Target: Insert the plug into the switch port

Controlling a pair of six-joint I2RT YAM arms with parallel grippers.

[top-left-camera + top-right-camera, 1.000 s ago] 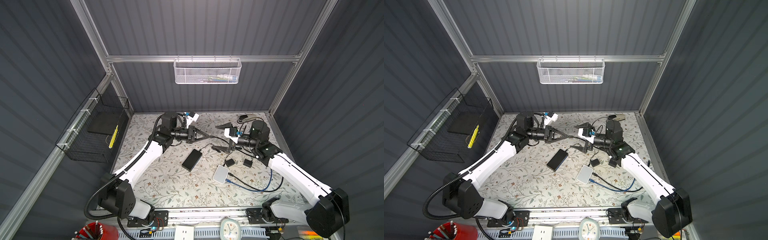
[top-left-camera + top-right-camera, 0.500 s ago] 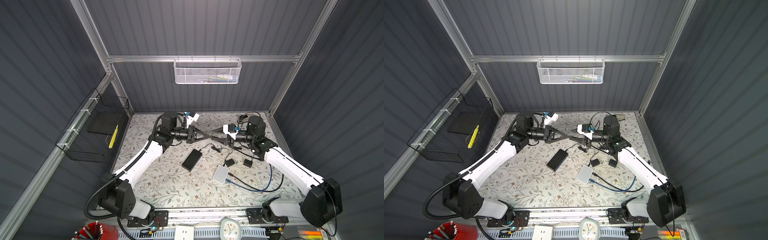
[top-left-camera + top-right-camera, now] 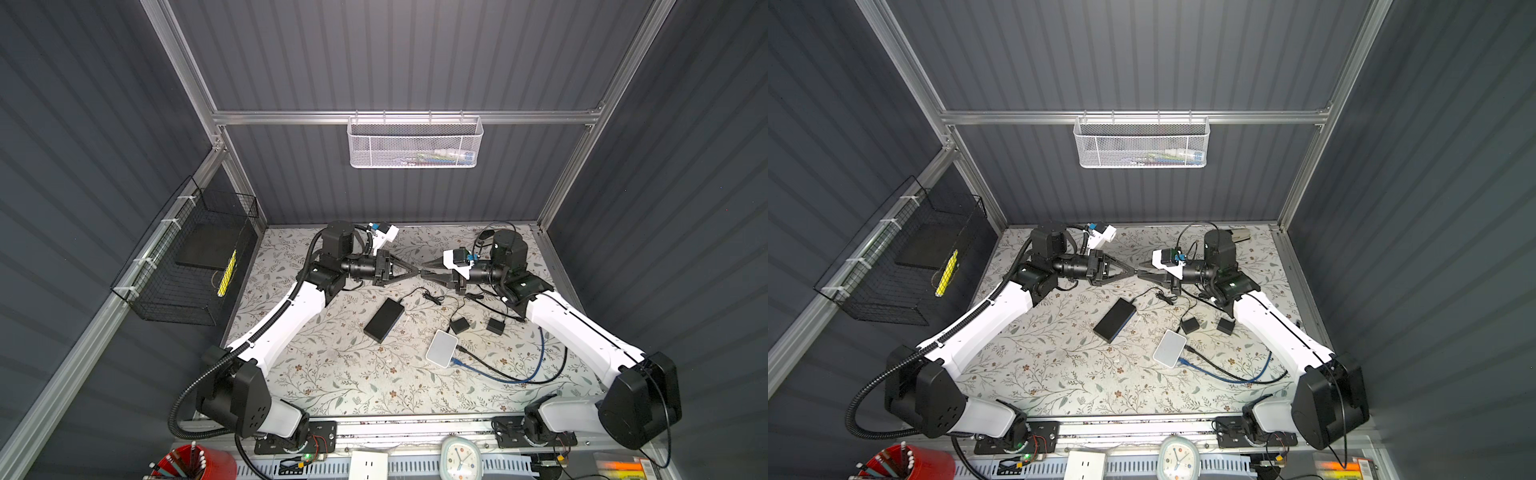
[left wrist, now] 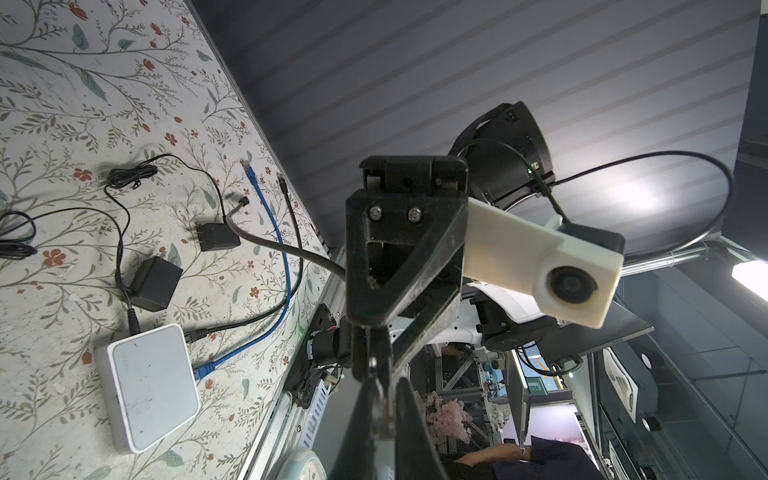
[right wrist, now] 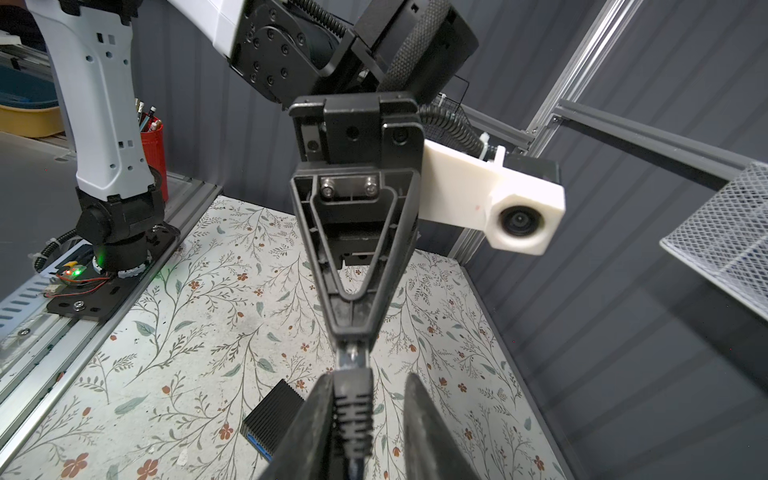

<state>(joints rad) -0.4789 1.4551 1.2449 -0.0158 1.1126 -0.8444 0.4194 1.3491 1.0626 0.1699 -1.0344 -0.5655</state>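
First, nearer than the black box (image 3: 384, 319) and on the right arm's side of it, lies a white box (image 3: 441, 348) with 3 cables already plugged into it. I cannot tell for sure which of the 2 boxes is the switch, though the white one looks likelier.

Beyond the black box and raised clear of the table, the plug (image 5: 352, 409) sits between the 2 grippers, which meet tip to tip. The left gripper (image 5: 352, 332) is clenched on the plug's bright metal tip (image 5: 351, 355). The right gripper (image 5: 368, 388) straddles the ribbed black boot. 1 finger (image 5: 311, 419) lies against the boot and the other (image 5: 424, 419) stands off with a gap, so this side has no grip yet.

By its look the plug is light, small and hard. Its smooth metal nose would probably slip or twist under a pinch, while the ribbed, rubbery boot gives better purchase. The boot, just behind the nose, seems the place to hold, since that leaves the nose free to enter a port. The cable behind it looks limp yet springy. Its drag could swing the plug off line, so a square, firm hold likely matters more than force.
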